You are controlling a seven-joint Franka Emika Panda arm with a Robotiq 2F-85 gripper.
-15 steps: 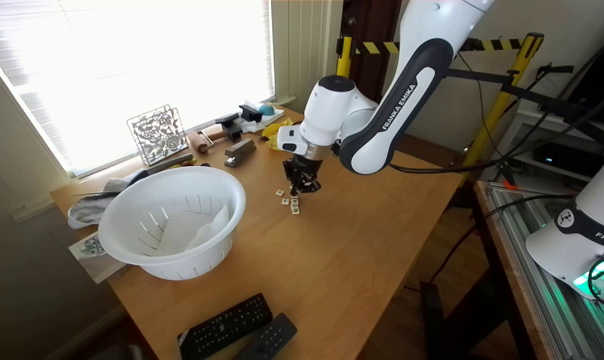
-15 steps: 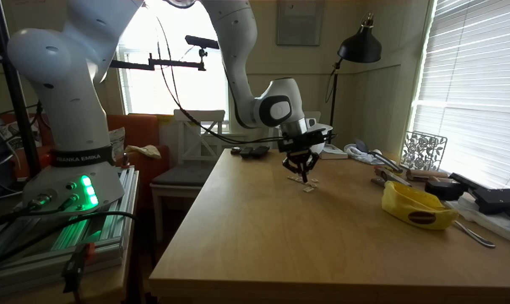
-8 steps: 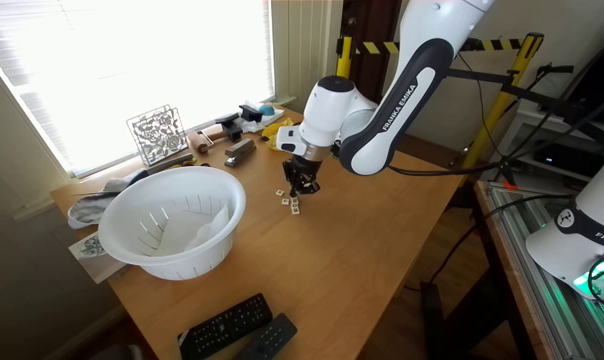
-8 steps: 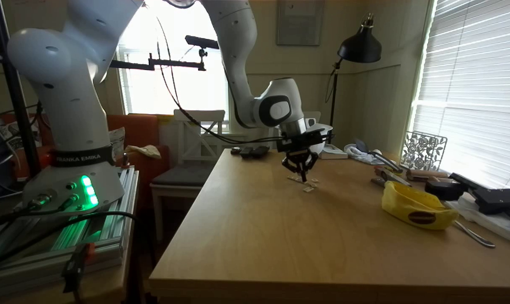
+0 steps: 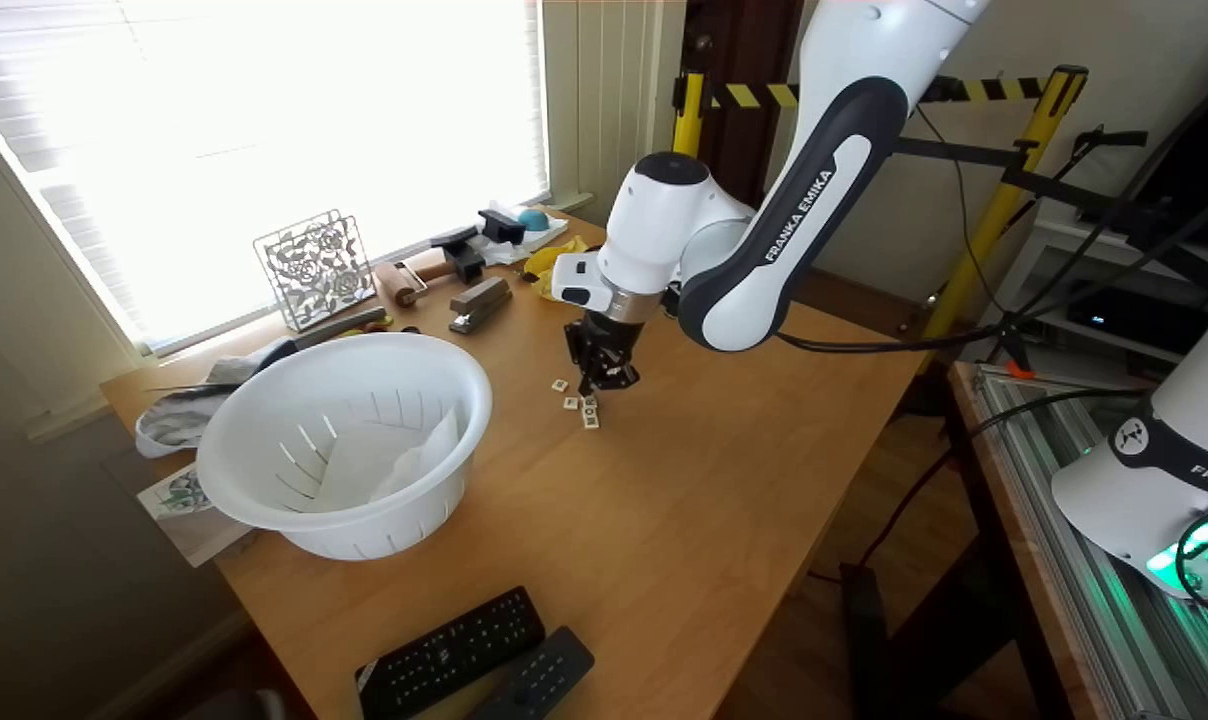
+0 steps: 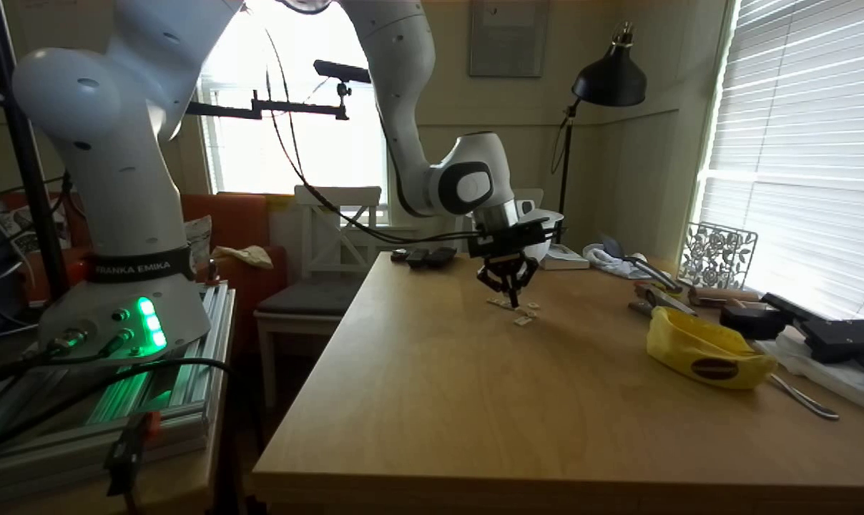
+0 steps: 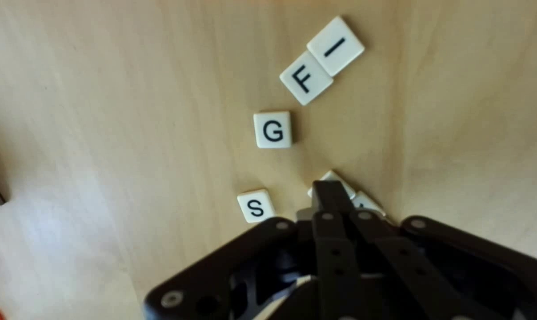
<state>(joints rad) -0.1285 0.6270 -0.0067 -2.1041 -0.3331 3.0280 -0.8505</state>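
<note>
Lower centre of the wrist view: gripper point(image 7: 328, 189), fully narrowed, nothing seen in its grip. Partly hidden behind its tip: covered tile point(image 7: 331, 176), letter unread, contact not determinable; at its lower right, second tile point(image 7: 367, 202), apparently abutting. Left of the tip, near: S tile point(image 7: 256, 205), apart from the rest. Upper left of the tip: G tile point(image 7: 273, 129), lying alone, square, no long axis. Upper centre: F tile point(image 7: 306, 78) and I tile point(image 7: 335, 46), touching, the pair slanting up to the right.
</note>
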